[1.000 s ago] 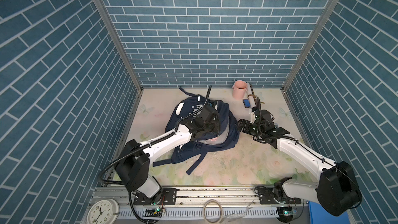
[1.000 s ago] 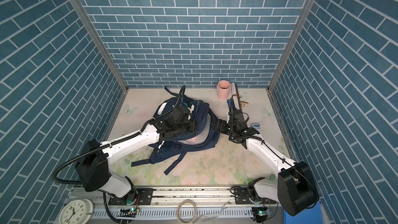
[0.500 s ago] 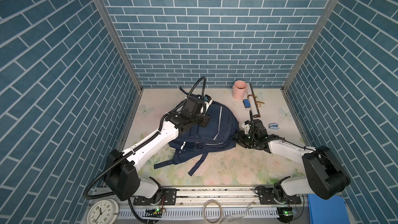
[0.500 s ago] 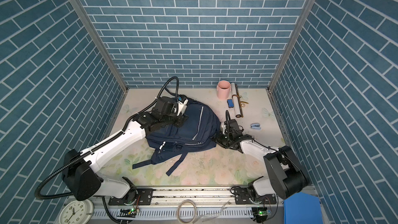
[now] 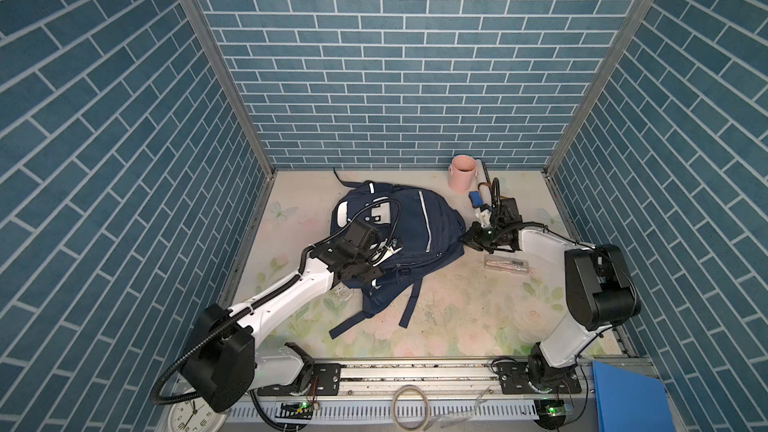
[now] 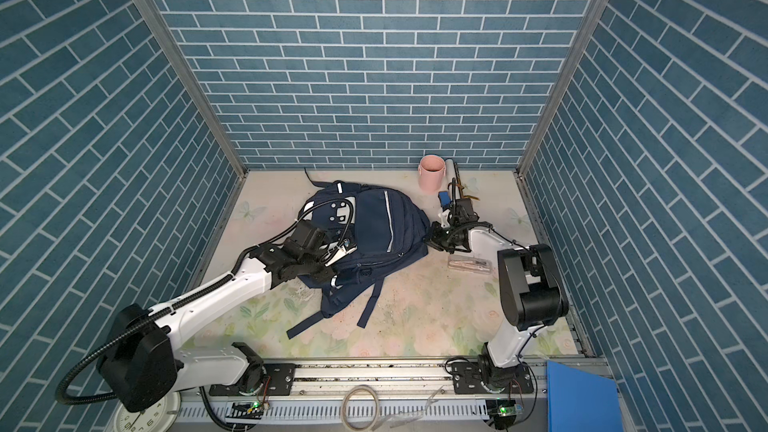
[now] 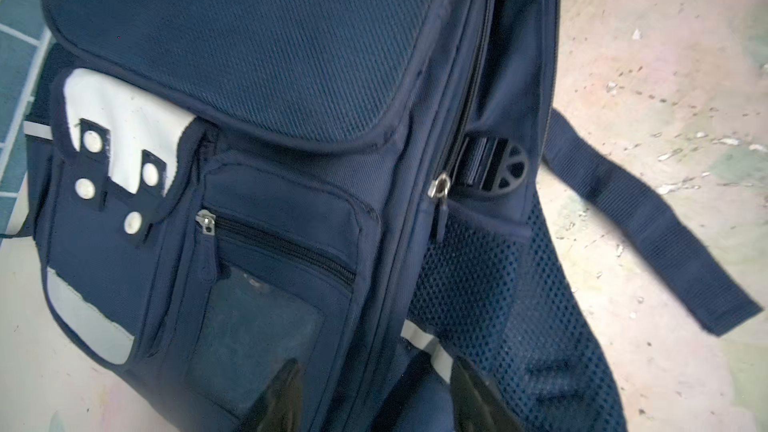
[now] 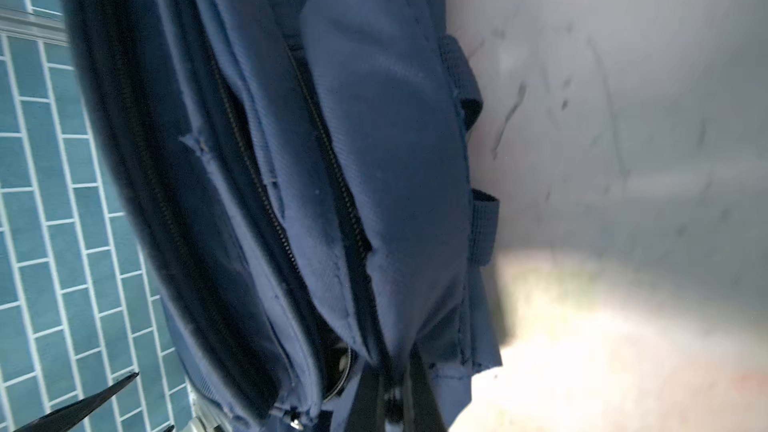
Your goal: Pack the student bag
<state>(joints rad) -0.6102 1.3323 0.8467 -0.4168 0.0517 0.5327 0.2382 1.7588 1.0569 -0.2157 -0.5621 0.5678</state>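
A wall clock (image 5: pixel 189 415) and a blue folder (image 5: pixel 627 396) sit off the near edge of the desk (image 5: pixel 457 317), at the left and right ends of the rail that carries both arms. On the flower-printed desk, two loose straps (image 5: pixel 409 309) of the student bag (image 5: pixel 415 234) trail toward the near edge. The navy bag lies front up across the middle of the desk, reaching toward the far edge, with its white snap patch (image 7: pixel 124 118) on the far left part. The left pincer (image 5: pixel 390 249) hangs over the bag's near left part with its dark fingers (image 7: pixel 282 392) apart. The left wrist view shows only fabric beneath them, beside a mesh side pocket, and it cannot be told whether they touch it. At the bag's right side the right pincer (image 5: pixel 471 240) is drawn together on the bag's edge, beside a zipper line in the right wrist view. A clear pencil case (image 5: pixel 507 264) lies between the bag and the right edge, just on the near side of the right arm. Farther back a small blue object (image 5: pixel 476 198) lies near a pink cup (image 5: pixel 462 174), which stands upright at the far edge, right of the middle.
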